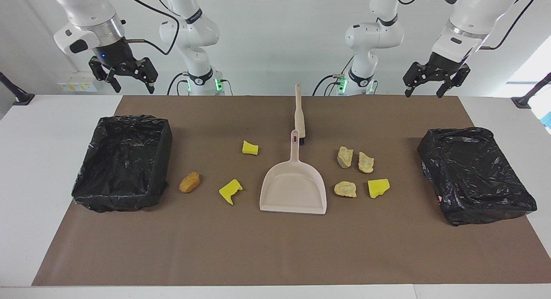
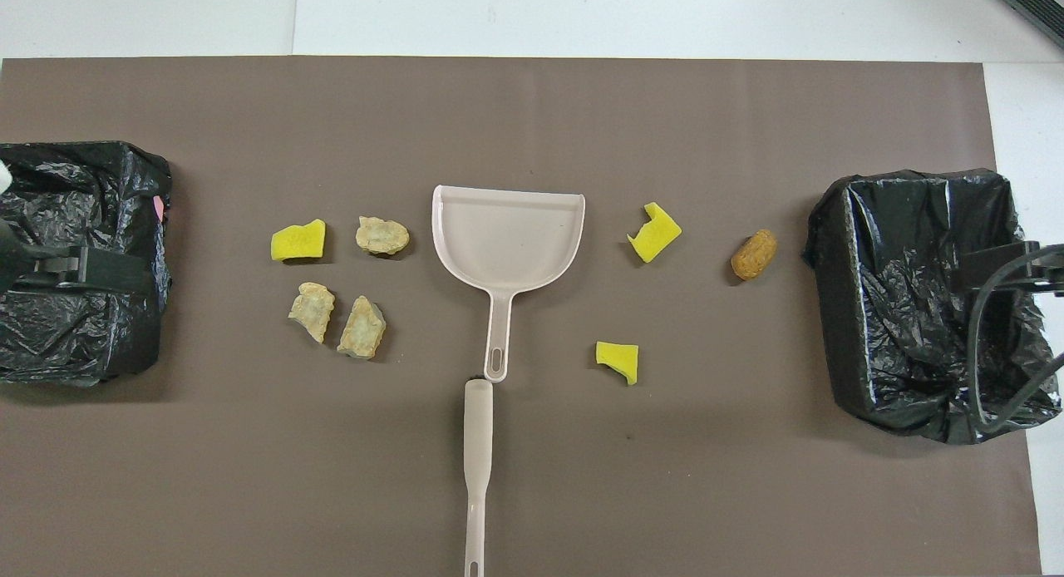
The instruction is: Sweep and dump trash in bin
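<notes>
At centre: dustpan (image 1: 293, 189), brush (image 1: 299, 113) at its handle untouched. Left gripper (image 1: 426, 80), right gripper (image 1: 125, 73) aloft, fingers spread. Risk: brush flicks light scraps (image 1: 355, 172) off mat (image 1: 275, 247).

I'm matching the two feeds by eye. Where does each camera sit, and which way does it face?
Facing view: high across the table, looking at both arms; left gripper and right gripper hang open.
Overhead view: above the robots' end, looking steeply down; only dark arm parts at the edges.
Shared: beige plastic dustpan, half a turn apart.
</notes>
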Available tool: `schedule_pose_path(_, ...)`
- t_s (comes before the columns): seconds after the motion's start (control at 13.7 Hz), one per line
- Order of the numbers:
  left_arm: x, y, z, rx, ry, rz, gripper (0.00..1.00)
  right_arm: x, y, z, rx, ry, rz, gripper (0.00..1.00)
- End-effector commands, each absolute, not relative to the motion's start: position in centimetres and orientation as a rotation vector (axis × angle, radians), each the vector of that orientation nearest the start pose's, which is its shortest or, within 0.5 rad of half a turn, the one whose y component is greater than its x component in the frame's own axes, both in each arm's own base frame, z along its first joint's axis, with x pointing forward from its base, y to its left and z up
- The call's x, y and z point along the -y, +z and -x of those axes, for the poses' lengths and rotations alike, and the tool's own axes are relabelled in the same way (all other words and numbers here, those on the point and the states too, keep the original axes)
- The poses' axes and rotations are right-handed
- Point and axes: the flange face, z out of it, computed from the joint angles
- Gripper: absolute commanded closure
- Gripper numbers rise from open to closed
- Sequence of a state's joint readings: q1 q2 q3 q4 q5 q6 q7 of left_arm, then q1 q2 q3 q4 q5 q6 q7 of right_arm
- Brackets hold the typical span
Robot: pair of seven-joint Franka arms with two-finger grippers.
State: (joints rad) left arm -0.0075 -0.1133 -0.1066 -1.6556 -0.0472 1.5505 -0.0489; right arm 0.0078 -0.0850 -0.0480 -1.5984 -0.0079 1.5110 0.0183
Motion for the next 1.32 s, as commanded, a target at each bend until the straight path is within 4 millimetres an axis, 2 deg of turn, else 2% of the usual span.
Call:
schedule_pose_path(0.0, 8.6, 63.2, -49.6, -0.145, 0.026, 3.183, 0.00, 2.1, 65.5, -51.5, -0.116, 0.019, 3.126, 0.00)
schedule_pose_path(0.22, 9.7, 61.9, -48.9, -0.172, 0.074, 3.186, 0.00, 2.1, 65.5, -51.5, -0.114, 0.019, 3.126, 0.00)
schedule_pose_path(0.44, 12.8, 59.3, -47.9, -0.252, 0.154, 3.185, 0.00, 2.1, 65.5, -51.5, -0.116, 0.019, 3.126, 0.00)
schedule_pose_path(0.59, 15.6, 56.6, -46.2, -0.283, 0.181, 3.191, 0.00, 2.1, 65.5, -51.5, -0.116, 0.019, 3.127, 0.00)
schedule_pose_path(0.66, 16.8, 55.4, -45.1, -0.266, 0.167, 3.189, 0.00, 2.1, 65.5, -51.5, -0.116, 0.019, 3.126, 0.00)
schedule_pose_path(0.88, 19.0, 54.1, -41.1, -0.271, 0.154, 3.176, 0.00, 2.0, 65.5, -51.5, -0.111, 0.019, 3.126, 0.00)
schedule_pose_path(0.95, 20.6, 53.5, -39.3, -0.288, 0.155, 3.166, 0.00, 2.0, 65.5, -51.5, -0.111, 0.019, 3.126, 0.00)
schedule_pose_path(1.1, 25.7, 51.3, -35.4, -0.261, 0.146, 3.147, 0.00, 2.1, 65.5, -51.5, -0.116, 0.019, 3.126, 0.00)
schedule_pose_path(1.25, 29.7, 49.0, -32.3, -0.266, 0.128, 3.142, 0.00, 2.0, 65.5, -51.5, -0.114, 0.019, 3.126, 0.00)
